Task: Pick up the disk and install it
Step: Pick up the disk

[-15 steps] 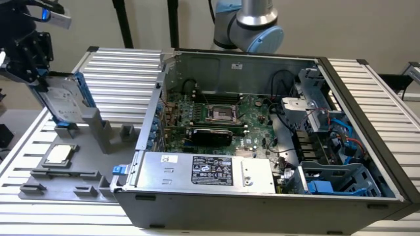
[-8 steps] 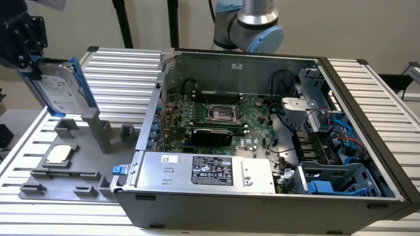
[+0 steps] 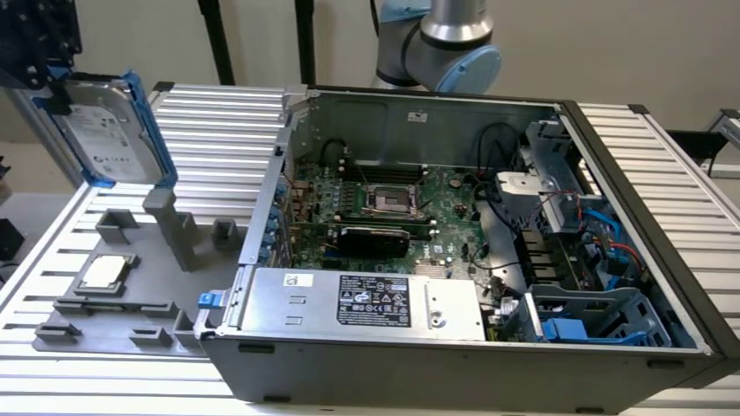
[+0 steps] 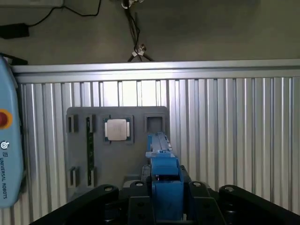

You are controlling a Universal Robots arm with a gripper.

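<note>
The ribbed tabletop [image 3: 647,147] carries an open computer case [image 3: 463,364], its motherboard [image 3: 382,208] exposed and a silver power-supply box [image 3: 359,303] along the near wall. To the exterior view's left of the case lies a grey fixture tray [image 3: 139,282] with a CPU chip [image 3: 104,270] seated in it. Above that tray, well apart from the case, the disk [image 3: 107,130] hangs upright, its blue carrier clamped in the gripper [image 3: 48,82].

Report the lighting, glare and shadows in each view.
Exterior view: soft even light, the ribbed table gleams pale, the computer case interior lies shaded. Wrist view: table slats glare bright, the wall behind is dim, the tool gripping the disk sits dark.
</note>
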